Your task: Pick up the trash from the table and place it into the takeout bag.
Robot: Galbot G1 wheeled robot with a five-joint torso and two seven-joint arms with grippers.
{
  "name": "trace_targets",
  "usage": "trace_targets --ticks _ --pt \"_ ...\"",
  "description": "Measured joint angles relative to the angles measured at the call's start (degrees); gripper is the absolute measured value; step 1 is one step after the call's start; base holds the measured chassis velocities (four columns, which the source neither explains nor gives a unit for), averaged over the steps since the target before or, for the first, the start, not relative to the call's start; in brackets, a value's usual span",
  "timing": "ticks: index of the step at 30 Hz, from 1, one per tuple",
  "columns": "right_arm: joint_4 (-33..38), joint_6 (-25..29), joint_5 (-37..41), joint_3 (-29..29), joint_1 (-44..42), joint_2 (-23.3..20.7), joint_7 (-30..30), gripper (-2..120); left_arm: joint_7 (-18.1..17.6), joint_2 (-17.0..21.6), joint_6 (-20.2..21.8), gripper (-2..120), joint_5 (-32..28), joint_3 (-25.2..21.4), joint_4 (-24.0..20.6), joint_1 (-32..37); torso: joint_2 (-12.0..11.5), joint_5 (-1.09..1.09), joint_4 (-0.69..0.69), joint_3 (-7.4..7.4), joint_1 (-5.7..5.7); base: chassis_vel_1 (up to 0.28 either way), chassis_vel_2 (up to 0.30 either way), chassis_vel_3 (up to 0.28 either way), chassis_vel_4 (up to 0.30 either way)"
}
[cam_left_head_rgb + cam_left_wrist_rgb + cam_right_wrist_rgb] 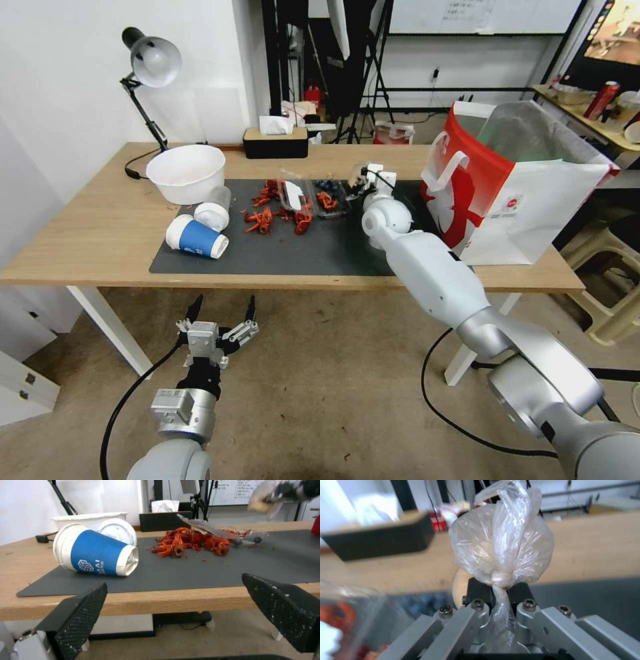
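White bowl: the wide white plastic bowl [186,172] stands upright at centre left of the head view, on bare wood beside the dark grey mat [280,250]; contents not visible.
Blue cup: the blue paper cup with white lid [196,237] lies on its side on the mat, long axis across the frame, lid end leftward.
Left gripper: left gripper [222,311] hangs low in the frame before the light-wood table [87,220], fingers spread wide.
Red scraps: red shell-like scraps [280,210] litter mid-mat around a clear plastic tray [313,197].
Right gripper: right gripper [499,593], just right of centre, pinches a knotted clear plastic bag [501,547] below its knot; the bag bulges upward.
Takeout bag: white-and-red paper takeout bag [513,200] stands open at right, silvery lining showing.
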Motion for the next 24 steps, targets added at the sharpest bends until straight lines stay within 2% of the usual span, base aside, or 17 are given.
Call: trace_targets --ticks 7,13,15,16,19,24 --pt "12.9 2.7 0.5 2.7 -1.7 -4.7 -4.6 2 0.0 0.0 -0.2 100 0.1 0.1 0.0 0.1 0.0 0.00 0.00 0.00 0.00 0.000 0.000 0.000 0.000" --pt "20.9 0.0 -1.4 5.9 -1.6 -6.7 -3.7 2 0.0 0.0 -0.3 100 0.3 0.2 0.0 0.3 0.0 0.00 0.01 0.00 0.00 0.000 0.000 0.000 0.000" --pt "24.1 -3.8 -4.3 8.1 -1.2 -7.5 -1.8 2 0.0 0.0 -0.3 100 0.4 0.2 -0.1 0.3 0.0 0.00 0.00 0.00 0.00 0.000 0.000 0.000 0.000" --pt "24.1 -3.8 -4.3 8.1 -1.2 -7.5 -1.8 2 0.0 0.0 -0.3 100 0.4 0.2 -0.1 0.3 0.0 0.00 0.00 0.00 0.00 0.000 0.000 0.000 0.000" --pt "28.5 -11.3 -6.9 12.1 -0.8 -9.1 2.4 2 0.0 0.0 -0.3 100 0.4 0.2 -0.2 0.3 0.0 0.00 0.00 -0.01 0.00 0.000 0.000 0.000 0.000" --pt "30.2 -16.3 -9.7 15.1 -1.3 -10.8 4.1 2 0.0 0.0 -0.3 100 0.7 0.5 -0.2 0.3 0.0 0.00 0.01 -0.01 0.00 0.000 0.000 0.000 0.000"
